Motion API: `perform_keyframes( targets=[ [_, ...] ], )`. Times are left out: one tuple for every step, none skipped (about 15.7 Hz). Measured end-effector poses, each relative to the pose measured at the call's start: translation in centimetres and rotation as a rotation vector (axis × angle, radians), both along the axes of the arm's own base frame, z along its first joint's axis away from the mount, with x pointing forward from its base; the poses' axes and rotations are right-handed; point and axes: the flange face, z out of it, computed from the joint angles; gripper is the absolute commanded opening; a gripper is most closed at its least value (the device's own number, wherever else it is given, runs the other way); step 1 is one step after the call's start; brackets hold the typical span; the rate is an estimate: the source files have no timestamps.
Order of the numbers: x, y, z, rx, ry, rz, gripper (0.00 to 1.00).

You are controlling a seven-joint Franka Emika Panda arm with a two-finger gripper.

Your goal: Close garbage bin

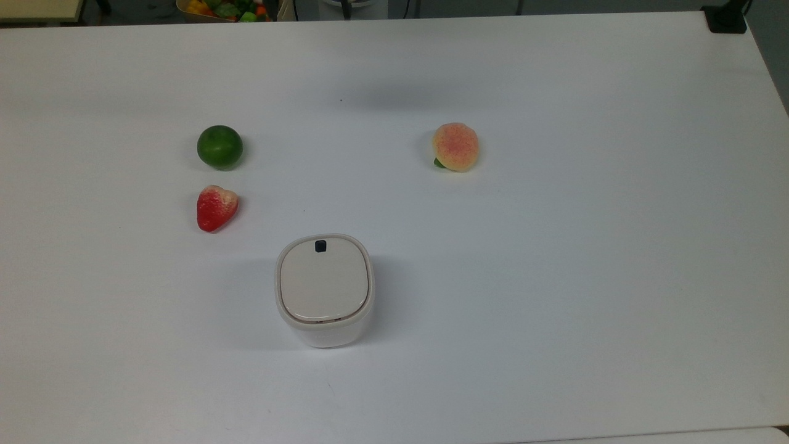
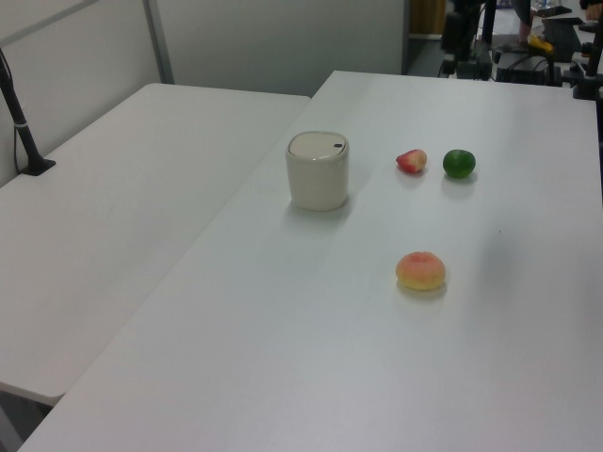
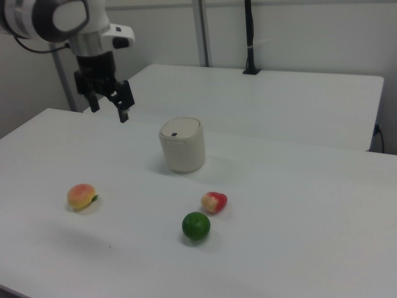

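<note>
garbage bin [image 1: 324, 290]: smooth plastic, matt lid | table [image 1: 555, 246]: smooth matt

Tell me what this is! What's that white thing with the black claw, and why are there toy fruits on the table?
That white thing is a robot arm, and the black claw is its hand. In the right view the hand hangs open in the air above the table, holding nothing.

The three pictures show the same table from different spots: one from above, two from the sides.

On the table stands a small cream garbage bin with its flat lid down, so it is closed. Around it lie a red strawberry, a green lime and a peach. None of them touch the bin.
</note>
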Motion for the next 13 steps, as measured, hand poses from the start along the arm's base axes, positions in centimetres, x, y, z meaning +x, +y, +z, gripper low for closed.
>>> perform_keyframes(
  targets=[
    [-0.6, 0.0, 0.6, 0.001, 0.001, -0.001, 1.0],
    [-1.0, 0.0, 1.1, 0.001, -0.002, -0.002, 1.0],
    [-1.2, 0.0, 1.4, 0.002, -0.007, -0.002, 1.0],
    [-1.3, -0.1, 1.5, 0.002, -0.009, -0.002, 1.0],
    [-1.3, -0.1, 1.5, 0.002, -0.008, -0.002, 1.0],
    [-1.2, -0.1, 1.4, 0.002, -0.007, -0.002, 1.0],
    [-1.2, -0.1, 1.4, 0.001, -0.011, -0.002, 1.0],
    [-1.0, -0.1, 1.4, 0.001, -0.023, -0.002, 1.0],
    [-0.7, -0.1, 1.4, 0.001, -0.041, 0.001, 1.0],
    [-0.3, -0.1, 1.3, -0.005, -0.061, 0.011, 1.0],
    [0.1, -0.2, 1.2, -0.016, -0.079, 0.024, 1.0],
    [0.5, -0.3, 0.9, -0.028, -0.094, 0.038, 1.0],
    [0.8, -0.4, 0.6, -0.034, -0.104, 0.046, 1.0]
  ],
)
